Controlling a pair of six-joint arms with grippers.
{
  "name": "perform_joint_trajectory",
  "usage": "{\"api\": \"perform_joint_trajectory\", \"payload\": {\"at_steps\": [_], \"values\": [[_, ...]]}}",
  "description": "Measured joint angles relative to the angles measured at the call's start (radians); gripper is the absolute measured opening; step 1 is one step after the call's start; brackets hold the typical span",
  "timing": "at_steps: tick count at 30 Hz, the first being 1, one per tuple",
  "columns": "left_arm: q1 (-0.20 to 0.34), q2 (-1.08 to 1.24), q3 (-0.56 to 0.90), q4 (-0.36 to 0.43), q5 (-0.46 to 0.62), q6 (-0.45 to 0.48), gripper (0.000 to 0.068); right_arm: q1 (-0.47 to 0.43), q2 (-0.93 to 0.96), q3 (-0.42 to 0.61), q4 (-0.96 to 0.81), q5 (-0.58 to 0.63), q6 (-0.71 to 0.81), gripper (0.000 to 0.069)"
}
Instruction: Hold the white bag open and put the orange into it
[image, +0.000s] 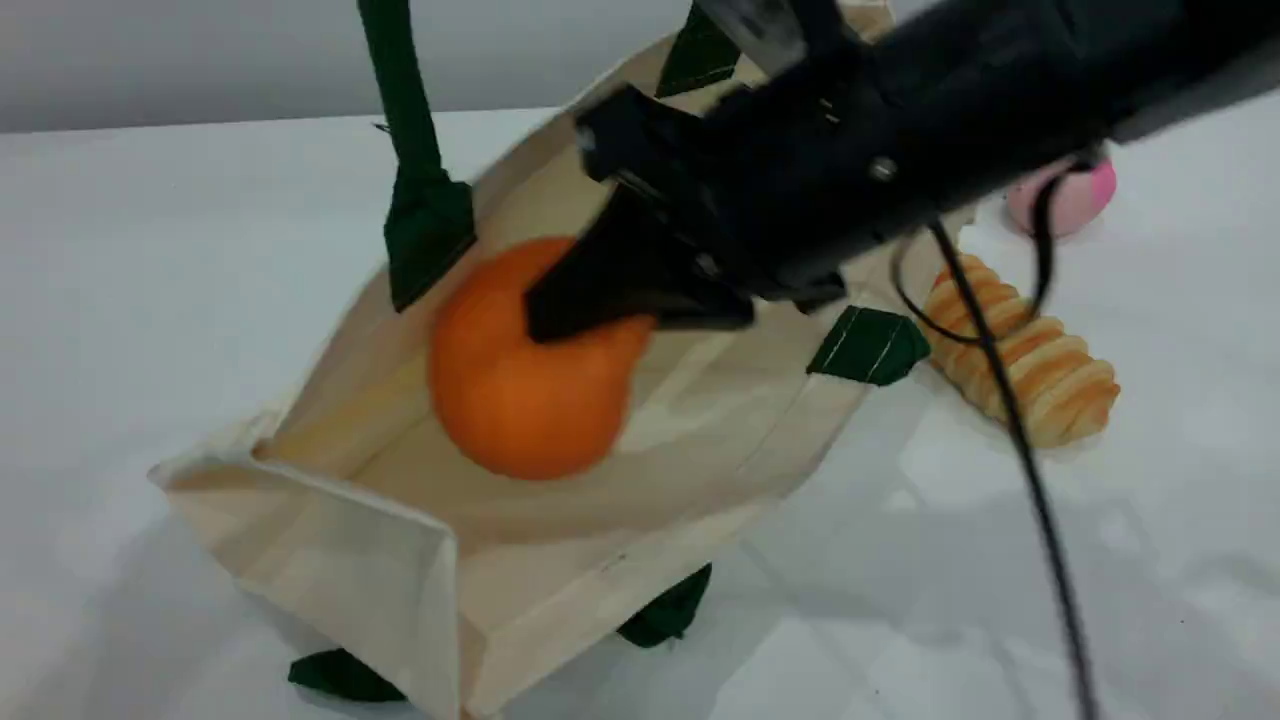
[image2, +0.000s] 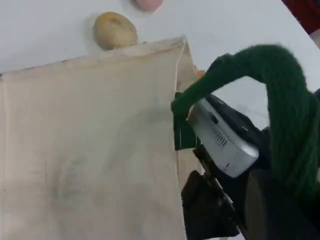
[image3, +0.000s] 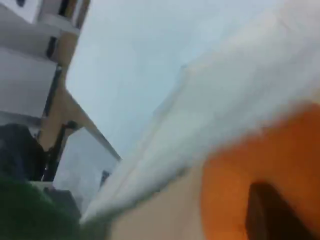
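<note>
The white bag (image: 560, 560) lies on its side with its mouth spread wide. One dark green handle (image: 400, 100) is pulled taut up out of the scene view's top edge. In the left wrist view that handle (image2: 285, 110) loops over my left gripper (image2: 220, 170), which is shut on it beside the bag's flat side (image2: 90, 150). The orange (image: 520, 390) hangs inside the bag's mouth with my right gripper (image: 575, 305) shut on its top. The right wrist view shows the orange (image3: 250, 175) close up and blurred, with a dark fingertip (image3: 267, 212) against it.
A ribbed golden bread roll (image: 1030, 365) lies just right of the bag's mouth, and a pink ball (image: 1075, 195) sits behind it. The right arm's black cable (image: 1030, 480) hangs over the table past the roll. The roll (image2: 115, 30) also shows beyond the bag.
</note>
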Motion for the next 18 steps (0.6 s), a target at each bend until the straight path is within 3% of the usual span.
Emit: {"api": "perform_joint_trajectory", "payload": {"at_steps": [6,12,15,18], "values": [[0.001,-0.006,0.000,0.000,0.000,0.007,0.0067,-0.003,0.000,-0.024,0.004,-0.128,-0.041,0.0055],[0.001,-0.006,0.000,-0.002,-0.002,0.007,0.0067,-0.002,0.000,-0.041,0.001,-0.107,-0.075,0.0076],[0.001,-0.006,0.000,-0.002,-0.002,0.007,0.0067,-0.002,-0.001,-0.043,0.002,-0.108,-0.092,0.0129],[0.001,-0.006,0.000,-0.001,-0.002,0.008,0.0067,-0.002,-0.001,-0.043,0.001,-0.099,-0.125,0.0239]]}}
